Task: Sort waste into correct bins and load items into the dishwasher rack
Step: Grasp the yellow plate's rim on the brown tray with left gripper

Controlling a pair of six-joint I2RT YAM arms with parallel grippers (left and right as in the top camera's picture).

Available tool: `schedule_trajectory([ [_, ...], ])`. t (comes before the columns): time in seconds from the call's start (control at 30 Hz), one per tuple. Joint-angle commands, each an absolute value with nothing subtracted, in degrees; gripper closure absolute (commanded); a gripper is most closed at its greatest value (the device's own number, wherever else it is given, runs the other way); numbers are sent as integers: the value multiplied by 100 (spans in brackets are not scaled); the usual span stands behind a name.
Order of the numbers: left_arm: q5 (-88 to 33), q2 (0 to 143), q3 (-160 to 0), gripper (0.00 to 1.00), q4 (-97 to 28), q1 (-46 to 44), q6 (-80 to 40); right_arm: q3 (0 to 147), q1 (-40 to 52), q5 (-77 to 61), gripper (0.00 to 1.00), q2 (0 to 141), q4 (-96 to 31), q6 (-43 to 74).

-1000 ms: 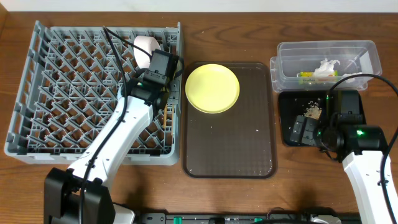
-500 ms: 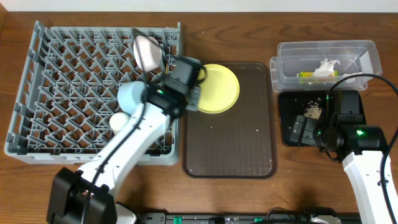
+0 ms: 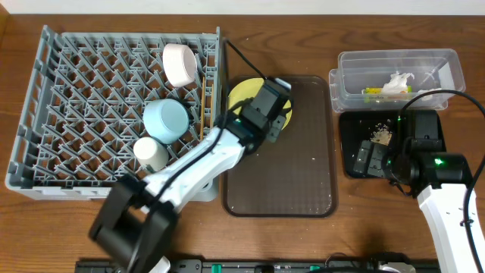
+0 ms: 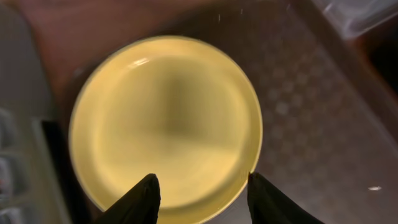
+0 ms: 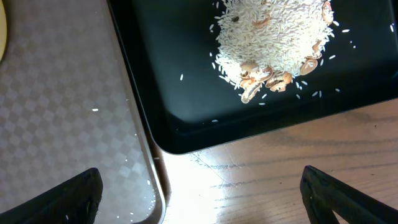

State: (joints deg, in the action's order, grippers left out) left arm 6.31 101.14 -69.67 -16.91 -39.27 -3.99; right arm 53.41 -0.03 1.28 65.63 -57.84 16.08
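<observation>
- Left gripper (image 3: 271, 120) was moving well above the round yellow plate (image 3: 241, 95). In the left wrist view its two dark fingertips (image 4: 148, 190) were spread to roughly a third of the plate's width, and nothing was clamped between them.
- In that view the yellow plate (image 4: 165, 118) lay flat directly below and ahead of the left gripper (image 4: 202, 190). Both tips overlapped its near rim; they did not touch it.
- The plate rested in a corner of the large brown textured serving tray (image 3: 303, 174). From the wrist camera, bare tray surface (image 4: 311, 124) ran off to the right of the fingers.
- The big grey pegged plastic dishwasher rack (image 3: 76, 114) stood beside the left gripper, on the side away from the right arm. It held a white bowl (image 3: 179, 64) on its side, a light blue bowl (image 3: 167, 120) and a small white cup (image 3: 151, 152).
- Right gripper (image 3: 369, 158) hung over the near part of the shallow black rectangular tray (image 3: 356, 125). Its fingers were wide apart at the lower corners of the wrist view and it held nothing (image 5: 202, 180).
- A heap of beige rice-like crumbs (image 5: 273, 37) lay in the black tray (image 5: 174, 62), ahead of the right gripper and apart from it. The tray's rim and bare wood sat directly between the fingers.
- The edge of the brown tray (image 5: 62, 93) ran along one side of the right gripper.
- A clear plastic rectangular tub (image 3: 447, 76) stood beyond the black tray, further from the right gripper. Inside were a crumpled white tissue (image 3: 397, 82) and a small yellow-green wrapper (image 3: 371, 92).
</observation>
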Motion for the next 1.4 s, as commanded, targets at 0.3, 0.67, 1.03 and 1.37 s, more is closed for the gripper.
schedule_trajectory([
  [0.3,89,11024,-6947,51,-1535,-3935,-320,5367,-89,145,1,6554,-5787,1577],
  [0.67,-261,11389,-6945,52,-1643,-3935,-322,5367,-89,145,1,6554,-5776,1577],
  [1.03,-320,11557,-6921,93,-1951,-3935,-322,5367,-89,145,1,6554,-5791,1577],
  [1.37,-1096,10853,-6925,94,-2082,-4204,-322,5367,-89,145,1,6554,-5813,1577],
])
